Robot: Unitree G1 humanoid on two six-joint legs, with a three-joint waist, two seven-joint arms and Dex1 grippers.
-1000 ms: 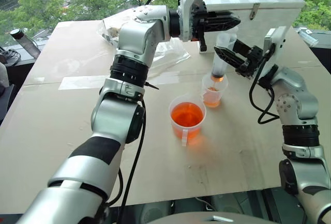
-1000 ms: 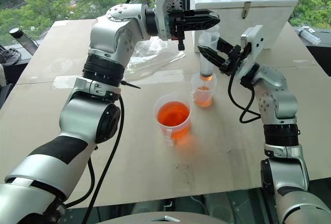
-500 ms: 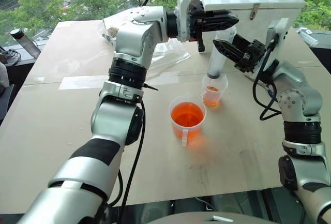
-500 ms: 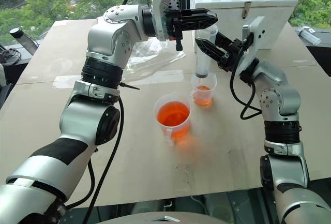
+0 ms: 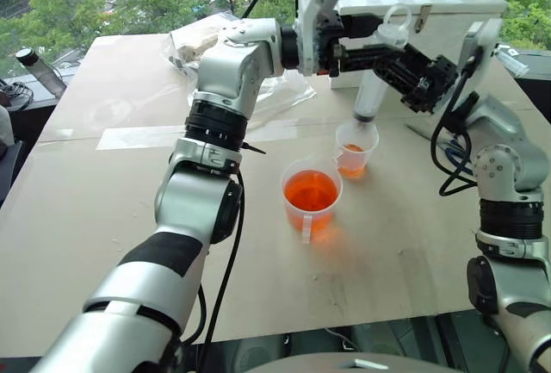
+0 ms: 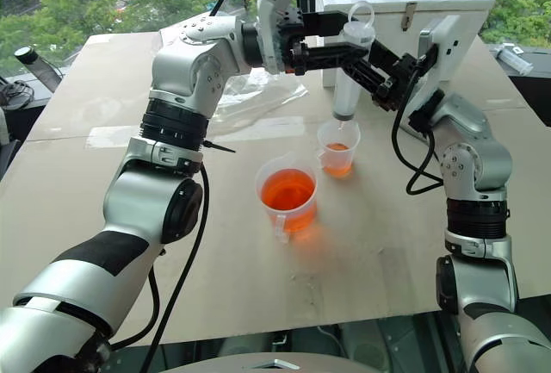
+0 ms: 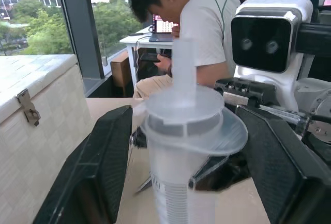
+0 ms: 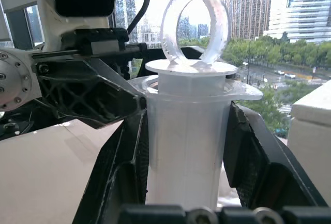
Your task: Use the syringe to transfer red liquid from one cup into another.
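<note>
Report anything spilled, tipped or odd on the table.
Nothing stands out. Both cups, the beaker and the small cup, stand upright, and no red liquid is on the table. The syringe hangs nearly upright over the small cup.

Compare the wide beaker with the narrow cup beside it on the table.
The wide beaker is broader than the narrow cup. The wide beaker holds much more red liquid, the narrow cup only a shallow layer at its bottom. The syringe hangs tip down right above the narrow cup, while nothing hangs over the wide beaker. Both are see-through plastic, upright, and hold the same orange-red liquid.
</note>
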